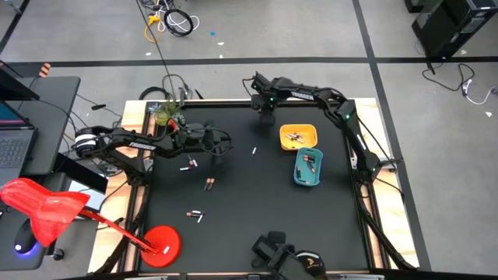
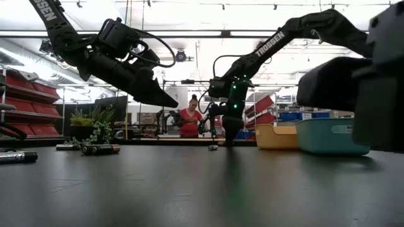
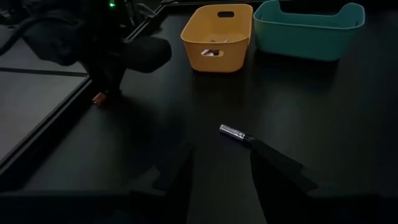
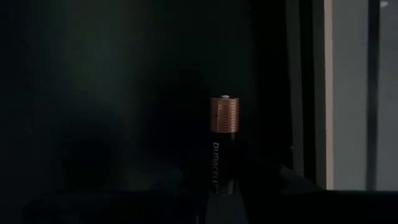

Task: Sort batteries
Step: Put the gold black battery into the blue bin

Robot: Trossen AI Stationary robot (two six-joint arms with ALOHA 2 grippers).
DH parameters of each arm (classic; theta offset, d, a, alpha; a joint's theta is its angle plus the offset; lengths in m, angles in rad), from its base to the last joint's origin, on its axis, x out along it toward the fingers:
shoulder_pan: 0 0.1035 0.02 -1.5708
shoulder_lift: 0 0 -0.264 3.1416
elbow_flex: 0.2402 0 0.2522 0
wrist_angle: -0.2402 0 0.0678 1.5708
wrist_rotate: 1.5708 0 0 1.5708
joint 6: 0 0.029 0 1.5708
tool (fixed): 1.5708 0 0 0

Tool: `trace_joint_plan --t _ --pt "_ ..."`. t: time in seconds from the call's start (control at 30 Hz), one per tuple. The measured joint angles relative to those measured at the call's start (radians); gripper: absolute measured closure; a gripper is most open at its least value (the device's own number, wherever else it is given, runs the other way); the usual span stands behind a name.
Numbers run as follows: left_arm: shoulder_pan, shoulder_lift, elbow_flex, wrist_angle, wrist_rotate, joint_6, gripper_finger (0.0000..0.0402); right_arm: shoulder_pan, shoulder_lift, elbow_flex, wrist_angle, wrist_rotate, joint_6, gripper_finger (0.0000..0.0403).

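Right wrist view shows my right gripper (image 4: 225, 186) pinching a dark battery (image 4: 224, 149) — copper end pointing away from me, near the table's top edge. My left gripper (image 3: 221, 171) hangs open — a silver battery (image 3: 234, 132) just ahead.

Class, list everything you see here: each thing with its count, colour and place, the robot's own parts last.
yellow tray: one, yellow, mat's right side
teal tray: one, teal, beside the yellow tray
loose batteries: several, silver or dark, scattered over mat
red stand: one, red, left of mat
person: one, red top, room behind
left claw: open, near a silver battery
right claw: far edge, at copper-ended battery
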Motion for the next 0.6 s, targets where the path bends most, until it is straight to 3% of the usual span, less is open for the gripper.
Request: trace_joint_plan --t 0.23,0.6 --pt "0.000 0.000 0.000 -0.019 0.000 -0.028 0.0241 0.050 0.003 0.000 -0.061 0.097 0.052 0.0318" --pt "0.000 0.000 0.000 -0.043 0.020 -0.032 0.0241 0.046 0.000 -0.001 -0.170 0.029 0.080 0.0274"
